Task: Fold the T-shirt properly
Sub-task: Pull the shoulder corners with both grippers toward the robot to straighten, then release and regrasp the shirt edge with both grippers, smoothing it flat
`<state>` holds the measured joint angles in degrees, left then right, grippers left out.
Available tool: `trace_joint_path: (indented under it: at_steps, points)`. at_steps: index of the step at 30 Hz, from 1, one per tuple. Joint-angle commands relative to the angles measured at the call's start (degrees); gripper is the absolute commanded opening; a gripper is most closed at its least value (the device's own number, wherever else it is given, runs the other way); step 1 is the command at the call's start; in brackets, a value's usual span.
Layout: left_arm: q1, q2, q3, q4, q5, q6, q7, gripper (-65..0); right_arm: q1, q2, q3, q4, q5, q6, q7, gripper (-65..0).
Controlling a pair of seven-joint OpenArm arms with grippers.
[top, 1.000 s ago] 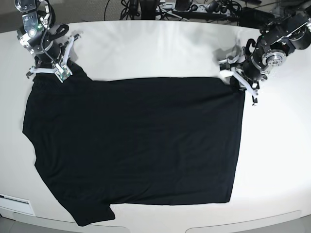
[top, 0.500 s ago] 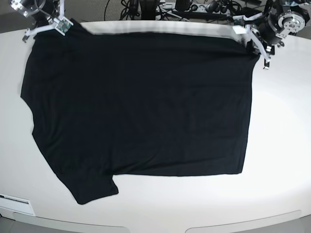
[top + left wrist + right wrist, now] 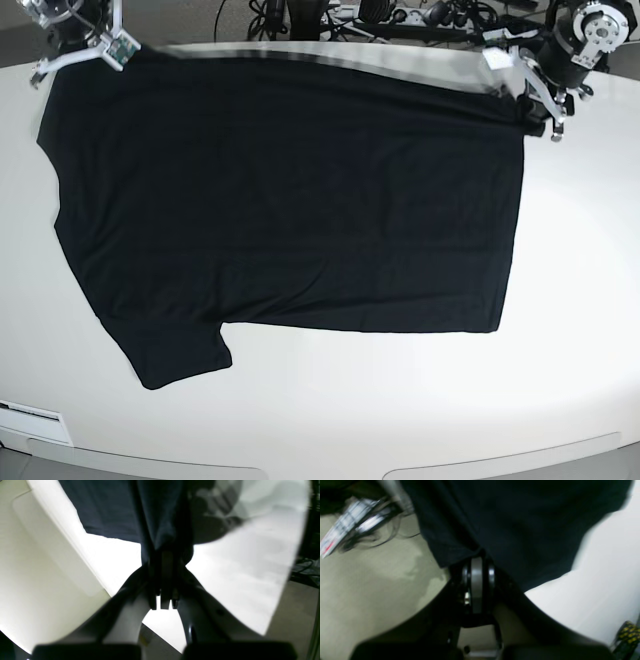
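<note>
The T-shirt (image 3: pixel 290 190) is held spread over the table (image 3: pixel 580 300), its far corners pinched by the left gripper (image 3: pixel 530 100) and right gripper (image 3: pixel 115 50); next, that held edge should be carried toward the near hem.

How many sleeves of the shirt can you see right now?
1. A sleeve sticks out at the shirt's near-left corner in the base view. The other may be hidden near the right gripper at the far left, where fabric is lifted.
</note>
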<state>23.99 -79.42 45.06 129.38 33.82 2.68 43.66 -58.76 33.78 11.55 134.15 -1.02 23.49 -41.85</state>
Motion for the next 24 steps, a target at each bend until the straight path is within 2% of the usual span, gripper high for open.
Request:
trace_joint_path:
  at_steps: [1, 4, 7, 13, 18, 24]
  points:
    - [-0.2, -0.9, -1.9, 0.7, 0.8, 1.1, 0.2, -65.0, 1.5, 0.6, 0.5, 0.9, -0.5, -1.0, 0.1, -65.0]
    - [-0.2, 1.3, -8.3, 0.7, -4.2, 0.6, -4.1, -65.0, 7.7, 0.6, 0.5, 0.9, 3.1, -0.3, 0.3, -65.0]
    - [-0.2, 5.1, -14.9, 0.7, -11.7, -3.8, -9.3, -65.0, 12.6, 0.6, 0.4, 0.9, 7.0, 1.6, 1.0, -65.0]
    - [-0.2, 12.5, -25.5, 0.6, -17.9, -6.4, -15.2, -65.0, 20.7, 0.5, 0.4, -1.6, 8.5, 2.4, 2.8, -65.0]
    - [-0.7, 16.1, -28.0, -2.5, -19.1, -7.2, -15.7, -65.0, 25.9, 0.5, 0.1, -5.3, 10.3, 2.7, 2.9, -65.0]
    - [-6.0, 21.3, -28.0, -11.2, -19.8, -7.2, -17.0, -65.0, 31.3, 0.5, -4.0, -9.9, 10.2, 3.3, 3.2, -65.0]
